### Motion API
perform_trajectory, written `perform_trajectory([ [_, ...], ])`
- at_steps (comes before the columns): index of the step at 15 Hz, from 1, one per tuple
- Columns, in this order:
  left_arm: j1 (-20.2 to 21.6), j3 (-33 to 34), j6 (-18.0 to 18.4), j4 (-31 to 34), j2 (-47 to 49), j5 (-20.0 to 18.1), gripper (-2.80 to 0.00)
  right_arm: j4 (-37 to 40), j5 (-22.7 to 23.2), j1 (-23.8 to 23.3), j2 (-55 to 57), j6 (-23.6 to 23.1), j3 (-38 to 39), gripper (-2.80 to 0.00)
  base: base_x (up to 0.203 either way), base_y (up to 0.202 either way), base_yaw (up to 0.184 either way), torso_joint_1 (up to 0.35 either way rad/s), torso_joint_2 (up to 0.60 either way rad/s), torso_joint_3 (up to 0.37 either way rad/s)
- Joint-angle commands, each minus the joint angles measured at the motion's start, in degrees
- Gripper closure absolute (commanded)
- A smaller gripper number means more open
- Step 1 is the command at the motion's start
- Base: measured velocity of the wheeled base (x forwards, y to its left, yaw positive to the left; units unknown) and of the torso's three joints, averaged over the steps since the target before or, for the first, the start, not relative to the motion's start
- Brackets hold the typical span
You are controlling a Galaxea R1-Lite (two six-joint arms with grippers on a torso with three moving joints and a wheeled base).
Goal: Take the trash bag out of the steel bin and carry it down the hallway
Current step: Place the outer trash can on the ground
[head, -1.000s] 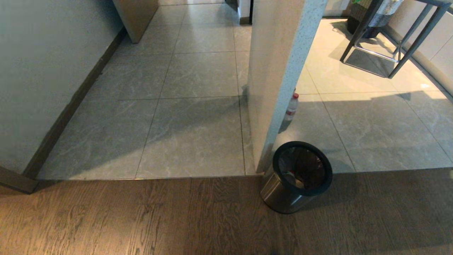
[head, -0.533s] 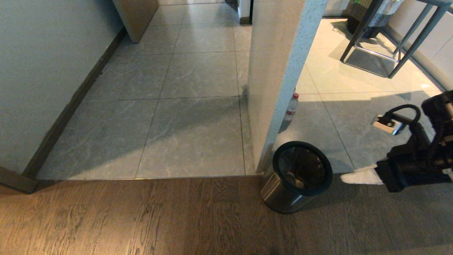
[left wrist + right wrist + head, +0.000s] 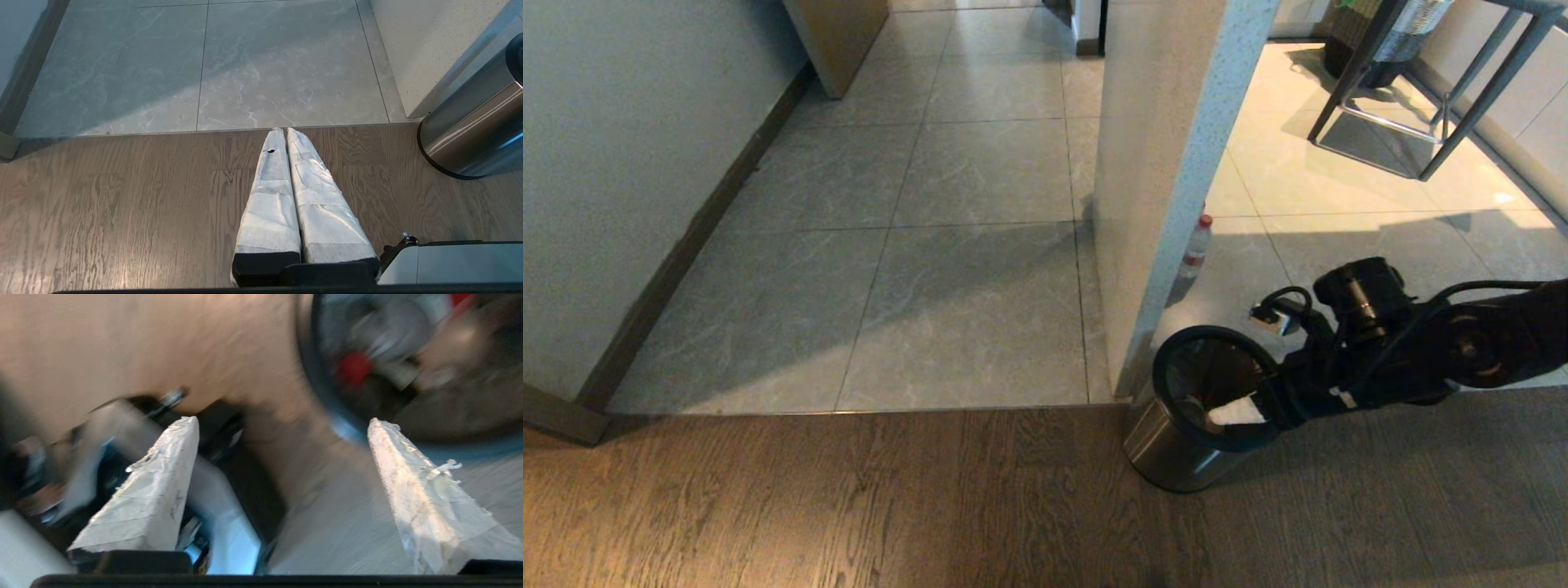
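While the right pincer [image 3: 1232,412] gapes empty over the steel bin [image 3: 1176,445], pillar [image 3: 1160,188] beside, bottle [image 3: 1196,247] behind.

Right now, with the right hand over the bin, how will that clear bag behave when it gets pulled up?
The trash bag looks thin, so it will probably crumple and sag. The litter showing through seems small and light, so the lift should be easy. The steel bin is small and may lift or tip along. The right hand is open at the rim.
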Motion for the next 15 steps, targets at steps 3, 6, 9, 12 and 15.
perform_trajectory([
  [3, 0.0, 0.0, 0.0, 0.0, 0.0, 0.0, 0.00, -9.2, -12.6, 3.4, 11.8, 1.0, -4.3, -2.80, 0.000, 0.000, 0.000, 0.000, 0.00, 0.000],
  [6, 0.0, 0.0, 0.0, 0.0, 0.0, 0.0, 0.00, -11.4, -14.4, 4.7, 16.5, 1.2, -8.6, -2.80, 0.000, 0.000, 0.000, 0.000, 0.00, 0.000],
  [9, 0.0, 0.0, 0.0, 0.0, 0.0, 0.0, 0.00, -12.3, -14.4, 5.5, 19.9, 3.6, -11.3, -2.80, 0.000, 0.000, 0.000, 0.000, 0.00, 0.000],
  [12, 0.0, 0.0, 0.0, 0.0, 0.0, 0.0, 0.00, -14.4, -14.5, 5.8, 22.7, 4.3, -13.2, -2.80, 0.000, 0.000, 0.000, 0.000, 0.00, 0.000],
  [15, 0.0, 0.0, 0.0, 0.0, 0.0, 0.0, 0.00, -14.7, -14.6, 5.9, 25.2, 4.6, -15.2, -2.80, 0.000, 0.000, 0.000, 0.000, 0.00, 0.000],
])
